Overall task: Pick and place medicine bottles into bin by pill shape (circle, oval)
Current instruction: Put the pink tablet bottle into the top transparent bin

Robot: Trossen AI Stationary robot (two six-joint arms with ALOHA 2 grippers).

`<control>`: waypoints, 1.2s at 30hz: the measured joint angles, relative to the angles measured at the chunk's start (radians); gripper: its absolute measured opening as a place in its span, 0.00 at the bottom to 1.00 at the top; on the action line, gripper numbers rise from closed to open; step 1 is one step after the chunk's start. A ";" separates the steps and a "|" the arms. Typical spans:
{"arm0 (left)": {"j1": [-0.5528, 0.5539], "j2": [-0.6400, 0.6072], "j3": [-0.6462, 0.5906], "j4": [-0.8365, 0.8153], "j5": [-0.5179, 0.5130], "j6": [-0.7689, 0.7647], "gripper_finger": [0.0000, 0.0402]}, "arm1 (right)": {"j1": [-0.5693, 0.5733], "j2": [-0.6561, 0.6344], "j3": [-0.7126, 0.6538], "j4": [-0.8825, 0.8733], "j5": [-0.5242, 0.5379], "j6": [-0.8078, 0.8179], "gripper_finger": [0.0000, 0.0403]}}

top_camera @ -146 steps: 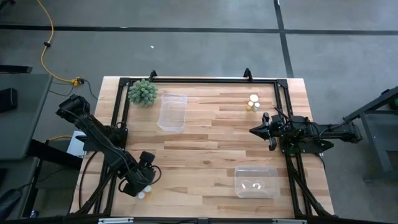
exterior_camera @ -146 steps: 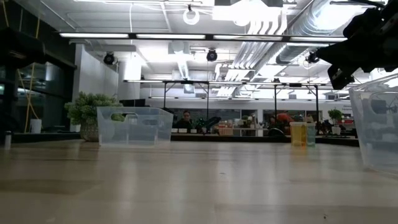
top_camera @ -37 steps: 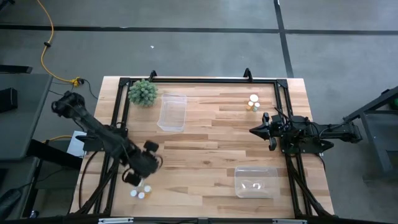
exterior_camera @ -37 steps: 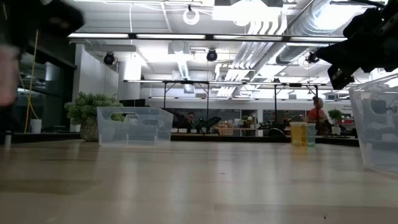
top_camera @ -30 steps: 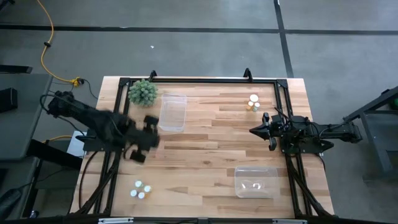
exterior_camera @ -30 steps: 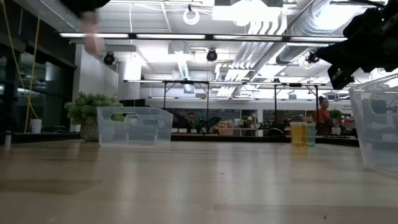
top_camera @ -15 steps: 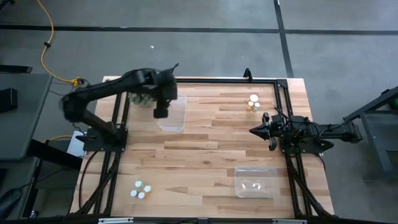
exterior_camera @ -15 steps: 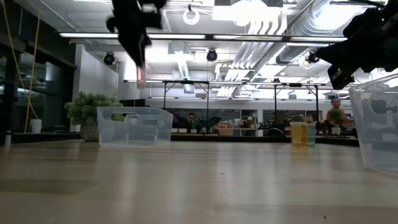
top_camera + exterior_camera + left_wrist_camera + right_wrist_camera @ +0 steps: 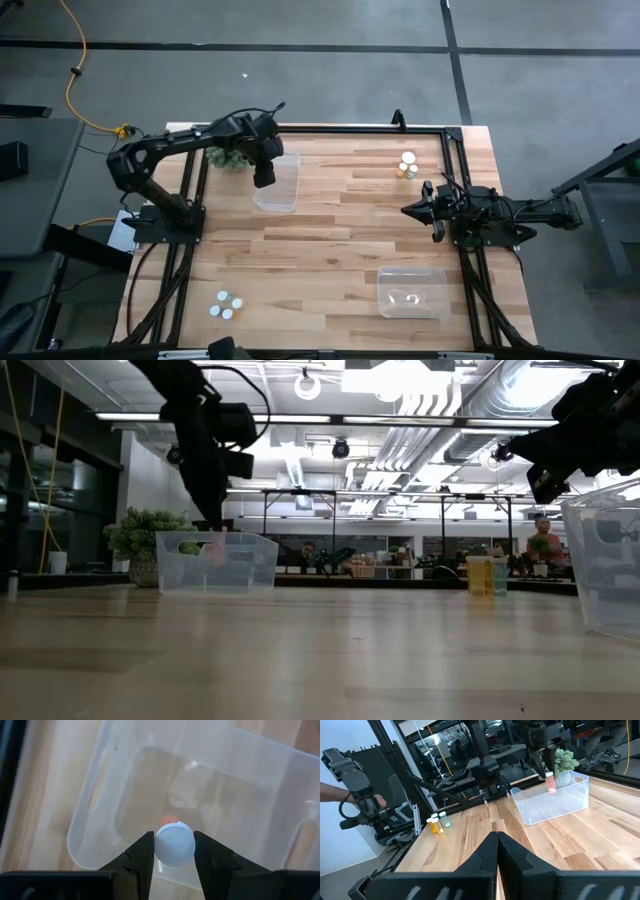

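Hanging over the clear bin (image 9: pixel 277 181) at the far left of the table (image 9: pixel 330 240), the left hand (image 9: pixel 173 851) had its two fingers closed on a small reddish medicine bottle (image 9: pixel 174 843) by the white cap, body pointing down into the bin's open top, presumably so that it could be let go straight inside rather than set down; in the low view the bottle (image 9: pixel 217 546) hung at about rim height, beside the green plant (image 9: pixel 146 540). The right hand (image 9: pixel 496 851) waited just inside the table's right edge, fingers pressed together on nothing, well apart from the second bin (image 9: pixel 411 291) near the front right, likely meant for the other pill shape. Four bottles (image 9: pixel 225 305) stood grouped at the front left and another small cluster (image 9: pixel 406 165) at the far right, seemingly awaiting sorting. No label, brand or writing could be read on any bottle or bin
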State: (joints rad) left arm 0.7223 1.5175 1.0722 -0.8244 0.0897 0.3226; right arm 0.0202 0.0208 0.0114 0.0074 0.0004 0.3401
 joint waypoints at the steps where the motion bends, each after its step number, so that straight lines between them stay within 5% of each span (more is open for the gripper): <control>1: 0.000 -0.012 -0.021 0.016 -0.008 -0.001 0.28 | 0.000 0.000 0.000 0.000 0.000 0.000 0.00; 30: 0.000 0.056 -0.065 0.104 -0.082 0.064 0.28 | 0.000 0.000 0.000 0.000 0.000 0.000 0.00; 36: 0.000 0.056 -0.065 0.104 -0.079 0.044 0.38 | 0.000 0.000 0.000 0.000 0.000 0.000 0.00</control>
State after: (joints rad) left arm 0.7223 1.5734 1.0073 -0.7202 0.0107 0.3665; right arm 0.0204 0.0208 0.0115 0.0074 0.0002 0.3397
